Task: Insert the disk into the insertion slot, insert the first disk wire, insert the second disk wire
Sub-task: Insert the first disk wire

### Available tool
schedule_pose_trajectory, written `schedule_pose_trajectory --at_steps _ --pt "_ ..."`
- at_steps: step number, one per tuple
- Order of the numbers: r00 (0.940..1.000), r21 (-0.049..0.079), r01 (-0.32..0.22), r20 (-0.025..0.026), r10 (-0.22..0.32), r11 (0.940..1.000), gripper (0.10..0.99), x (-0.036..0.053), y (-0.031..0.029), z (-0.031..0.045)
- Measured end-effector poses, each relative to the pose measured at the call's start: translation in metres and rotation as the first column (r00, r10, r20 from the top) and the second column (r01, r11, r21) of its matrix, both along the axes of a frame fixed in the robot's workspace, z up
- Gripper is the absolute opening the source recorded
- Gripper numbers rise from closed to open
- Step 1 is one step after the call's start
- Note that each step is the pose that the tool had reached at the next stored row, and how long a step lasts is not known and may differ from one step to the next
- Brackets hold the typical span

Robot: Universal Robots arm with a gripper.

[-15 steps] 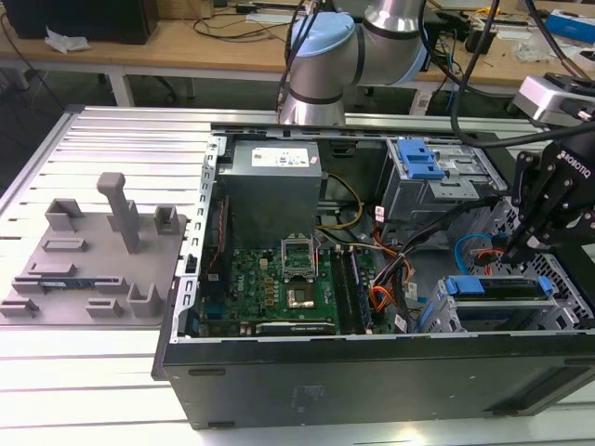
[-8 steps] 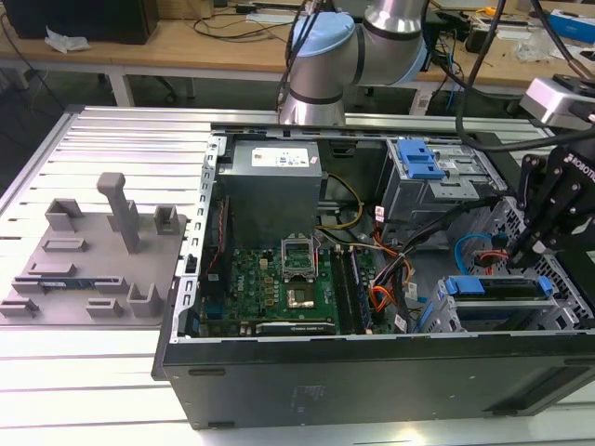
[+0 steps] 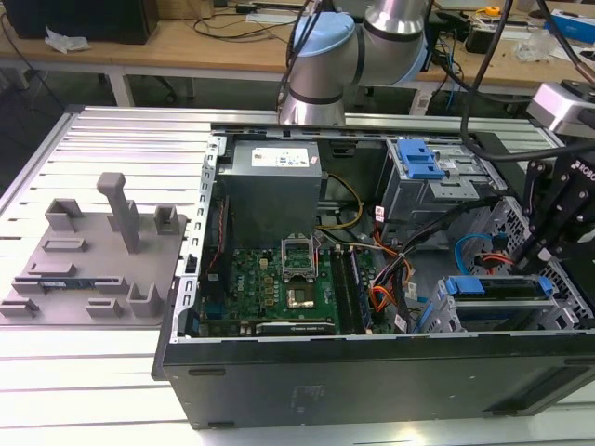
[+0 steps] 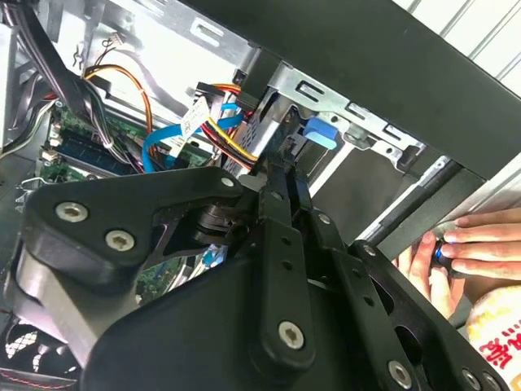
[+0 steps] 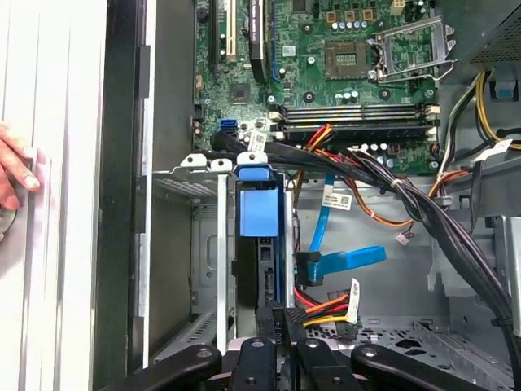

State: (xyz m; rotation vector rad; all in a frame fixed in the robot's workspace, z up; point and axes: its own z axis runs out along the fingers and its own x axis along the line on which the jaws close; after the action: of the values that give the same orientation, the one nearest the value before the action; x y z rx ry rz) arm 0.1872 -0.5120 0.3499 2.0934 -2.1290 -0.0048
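The gripper is clamped, likely on something. Hangs close behind the disk (image 5: 259,208), standing edge-on inside the slot (image 5: 207,175), seemingly to seat it. Beyond, a blue wire (image 5: 346,259), dangling, apparently unplugged. Farther off, rests a hand (image 5: 15,167) by the case (image 5: 122,163), holding a small object.

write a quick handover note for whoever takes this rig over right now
The gripper is down inside the case, at the wire end of the disk.
The disk sits in the insertion slot, with its blue handle at the slot's mouth.
The blue wire and the multicoloured wire end beside the disk, near the gripper.
Done: disk inserted.
Left: both wires. Whether either is seated cannot be told.
A person's hand is just outside the case.
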Motion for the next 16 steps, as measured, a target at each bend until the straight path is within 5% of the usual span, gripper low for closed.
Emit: schedule_pose_trajectory --at_steps 16 --pt "1.0 0.001 0.0 0.0039 0.0 1.0 0.165 -0.0024 -0.0021 -0.0006"
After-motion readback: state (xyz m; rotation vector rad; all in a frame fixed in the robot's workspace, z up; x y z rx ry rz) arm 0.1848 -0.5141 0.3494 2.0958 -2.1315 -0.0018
